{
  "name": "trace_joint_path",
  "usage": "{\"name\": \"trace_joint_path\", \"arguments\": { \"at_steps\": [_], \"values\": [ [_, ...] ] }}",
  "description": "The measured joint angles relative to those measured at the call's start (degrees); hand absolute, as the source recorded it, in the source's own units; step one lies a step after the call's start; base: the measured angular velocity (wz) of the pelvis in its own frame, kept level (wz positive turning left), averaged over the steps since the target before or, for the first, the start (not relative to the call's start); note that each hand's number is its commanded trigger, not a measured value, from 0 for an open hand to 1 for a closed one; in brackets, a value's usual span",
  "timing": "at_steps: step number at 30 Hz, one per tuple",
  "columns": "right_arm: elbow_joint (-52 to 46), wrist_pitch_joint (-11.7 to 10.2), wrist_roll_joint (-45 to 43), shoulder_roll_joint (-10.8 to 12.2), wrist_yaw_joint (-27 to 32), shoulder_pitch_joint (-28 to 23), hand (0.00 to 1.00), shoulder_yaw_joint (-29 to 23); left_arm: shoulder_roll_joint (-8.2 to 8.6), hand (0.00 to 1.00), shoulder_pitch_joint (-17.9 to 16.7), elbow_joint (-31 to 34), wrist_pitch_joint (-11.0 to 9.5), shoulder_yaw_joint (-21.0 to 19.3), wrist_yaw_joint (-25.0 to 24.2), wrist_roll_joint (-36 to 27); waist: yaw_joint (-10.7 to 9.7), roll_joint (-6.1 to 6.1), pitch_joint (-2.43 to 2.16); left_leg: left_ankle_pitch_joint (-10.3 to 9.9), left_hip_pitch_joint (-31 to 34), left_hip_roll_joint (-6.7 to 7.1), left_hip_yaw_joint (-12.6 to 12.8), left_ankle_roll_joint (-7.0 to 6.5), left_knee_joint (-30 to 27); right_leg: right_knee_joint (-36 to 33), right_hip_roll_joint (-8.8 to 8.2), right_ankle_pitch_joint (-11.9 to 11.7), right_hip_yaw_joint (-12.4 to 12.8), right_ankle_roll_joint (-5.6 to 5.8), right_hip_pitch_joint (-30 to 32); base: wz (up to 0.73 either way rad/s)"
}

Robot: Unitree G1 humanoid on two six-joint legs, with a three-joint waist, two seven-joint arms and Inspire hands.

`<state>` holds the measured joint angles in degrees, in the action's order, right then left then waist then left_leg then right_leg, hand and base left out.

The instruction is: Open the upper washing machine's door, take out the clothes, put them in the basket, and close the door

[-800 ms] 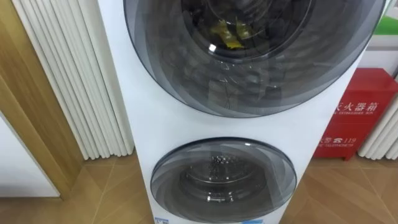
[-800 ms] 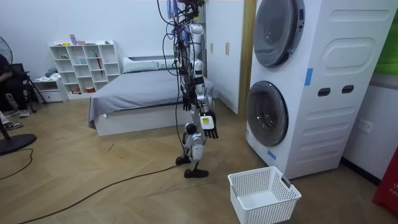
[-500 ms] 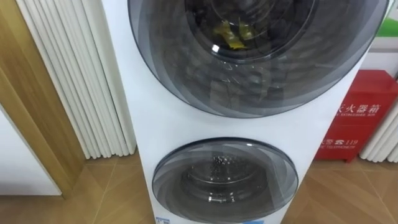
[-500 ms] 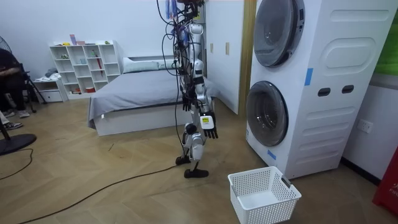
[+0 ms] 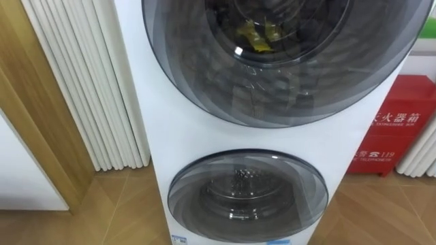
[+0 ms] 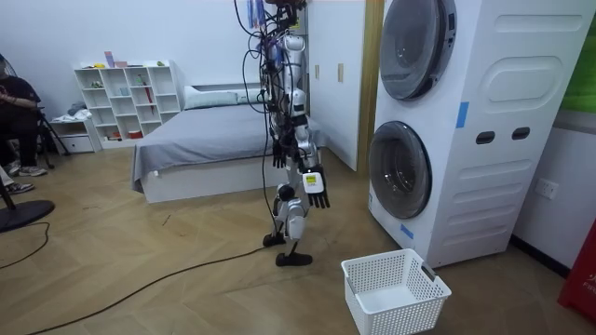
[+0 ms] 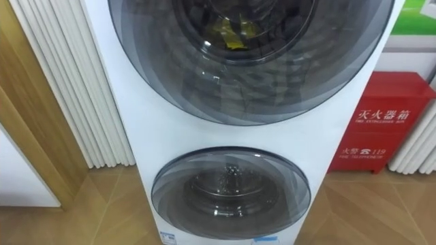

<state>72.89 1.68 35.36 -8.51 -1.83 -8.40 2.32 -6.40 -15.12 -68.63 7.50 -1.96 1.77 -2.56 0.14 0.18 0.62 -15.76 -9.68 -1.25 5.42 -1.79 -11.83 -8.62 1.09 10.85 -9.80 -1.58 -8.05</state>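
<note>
A white stacked washing machine (image 6: 484, 130) stands before me, both round glass doors closed. Through the upper door (image 5: 272, 61) I see dark clothes and a yellow piece (image 5: 255, 37) in the drum. The lower door (image 5: 246, 190) shows a bare metal drum. In the room view I stand about a step from the machine, facing it. My right hand (image 6: 318, 184) hangs at my side with relaxed fingers and holds nothing. My left hand (image 6: 277, 158) is mostly hidden behind my body.
A white laundry basket (image 6: 394, 290) sits on the floor in front of the machine. A red cabinet (image 5: 392, 129) stands to its right, white slats (image 5: 88, 88) and a wooden panel (image 5: 34, 122) to its left. Behind me are a bed (image 6: 214, 140), shelves (image 6: 126, 102) and a seated person (image 6: 14, 121).
The eye view has drifted a little, so the machine sits slightly further right. My right hand has swung a touch forward toward the machine. Doors stay closed.
</note>
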Motion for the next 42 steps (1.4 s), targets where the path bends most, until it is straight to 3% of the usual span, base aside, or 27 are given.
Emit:
{"name": "trace_joint_path", "arguments": {
  "at_steps": [1,2,5,8,13,14,20,29,35,42],
  "values": [
    [-1.4,0.9,-1.2,0.0,1.0,0.4,0.00,-1.9,-0.02,0.00,0.0,0.1,0.0,-0.2,-0.1,0.0,-0.1,-0.41,-0.21,0.0,0.0,0.02,0.0,0.00,0.0,-0.1,-0.02,0.0,0.0,0.00,0.0,0.00],
    [-5.1,1.7,-2.1,-0.1,2.6,0.4,0.00,-3.5,-0.16,0.00,0.0,0.6,0.0,-0.2,-0.2,0.0,-0.3,-0.37,-0.11,0.0,-0.1,0.03,0.0,0.00,0.1,-0.1,-0.03,0.0,0.0,0.00,0.0,0.00],
    [-14.6,1.7,-2.7,-0.7,6.2,1.7,0.00,-6.2,-1.33,0.00,-0.2,1.5,-0.3,-0.7,-0.1,0.0,-0.4,-0.71,-0.09,0.0,-0.1,0.05,-0.1,0.00,0.1,-0.3,-0.01,0.0,0.1,0.00,0.2,0.00],
    [-21.5,0.1,-3.5,-1.5,9.9,4.9,0.00,-9.4,-2.14,0.00,-0.2,2.2,-0.7,-2.4,0.6,-0.1,-1.1,-0.85,0.02,0.0,-0.2,0.17,-0.1,0.00,0.1,-0.1,-0.01,0.0,0.0,0.03,0.5,0.06],
    [-30.8,-0.3,-7.8,-3.1,16.2,6.7,0.00,-10.3,-3.30,0.00,-0.7,4.5,-1.6,-3.5,2.0,-0.1,-0.8,-1.93,-0.03,0.0,0.4,0.48,-0.8,0.00,0.1,-0.4,-0.07,0.0,-0.5,0.03,1.0,0.05],
    [-33.7,-0.3,-9.7,-3.3,17.5,6.7,0.00,-10.4,-3.36,0.00,-0.9,5.1,-1.6,-3.8,2.0,-0.1,-0.9,-1.89,-0.49,0.0,0.6,0.45,-0.8,0.00,0.2,-0.6,-0.06,0.0,-0.5,0.03,1.3,0.00],
    [-47.4,0.2,-14.4,-4.5,21.1,7.4,0.00,-10.4,-3.51,0.00,-0.5,5.3,-1.1,-4.1,1.4,0.2,-0.7,-1.71,-0.47,0.0,0.2,0.05,-0.7,0.00,0.5,-1.2,0.03,0.0,0.2,0.02,1.1,-0.08],
    [-54.9,0.2,-14.1,-7.9,25.6,13.6,0.00,-10.8,-3.73,0.00,-0.7,5.9,-1.5,-4.6,1.1,0.3,0.4,-1.96,-0.58,0.0,0.3,0.05,-1.2,0.00,0.6,-1.1,0.02,-0.1,-0.6,0.03,1.1,0.02],
    [-56.8,0.2,-14.7,-10.0,27.1,17.9,0.00,-10.3,-4.04,0.00,-0.7,6.1,-1.2,-4.6,1.5,0.5,1.4,-2.27,-0.67,0.0,0.8,0.06,-2.9,0.01,0.6,-1.1,-0.05,-0.1,-1.9,0.03,1.2,0.14],
    [-55.8,0.2,-14.7,-10.5,28.4,22.8,0.00,-10.4,-4.28,0.00,-1.3,7.5,-0.6,-4.6,0.9,1.1,1.8,-2.75,-0.41,0.0,1.4,0.09,-3.6,0.04,0.3,-1.1,-0.08,-0.1,-2.9,-0.06,1.1,0.10]
  ]
}}
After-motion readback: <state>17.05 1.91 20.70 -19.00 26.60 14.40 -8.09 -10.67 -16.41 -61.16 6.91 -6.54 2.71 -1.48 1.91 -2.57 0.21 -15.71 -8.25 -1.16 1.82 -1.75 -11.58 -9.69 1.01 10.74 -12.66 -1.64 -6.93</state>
